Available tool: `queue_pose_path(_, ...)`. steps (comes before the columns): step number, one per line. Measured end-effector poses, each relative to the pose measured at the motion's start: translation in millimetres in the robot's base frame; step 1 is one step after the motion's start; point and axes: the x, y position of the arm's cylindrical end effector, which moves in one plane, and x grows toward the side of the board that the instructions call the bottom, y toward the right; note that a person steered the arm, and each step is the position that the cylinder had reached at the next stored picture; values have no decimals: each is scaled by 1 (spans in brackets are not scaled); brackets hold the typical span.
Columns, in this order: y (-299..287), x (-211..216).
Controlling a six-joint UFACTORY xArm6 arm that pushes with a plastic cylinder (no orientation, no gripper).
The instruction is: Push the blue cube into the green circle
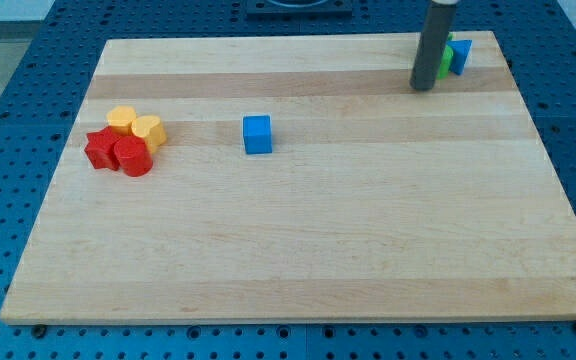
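A blue cube (257, 134) sits alone on the wooden board (298, 250), left of centre in the upper half. My tip (423, 87) rests on the board near the view's top right, far to the right of the blue cube. Just right of the rod, a green block (446, 58) and a second blue block (460, 54) sit close together, partly hidden by the rod. I cannot make out the green block's shape.
At the view's left is a tight cluster: two yellow blocks (121, 119) (148, 131), a red star-like block (99, 148) and a red cylinder (133, 157). The board lies on a blue perforated table (8, 120).
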Motion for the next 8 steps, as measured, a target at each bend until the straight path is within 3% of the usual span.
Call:
queue_pose_path(3, -102, 135)
queue_pose_path(4, -155, 144)
queue_pose_path(5, -187, 125)
queue_pose_path(8, -252, 109)
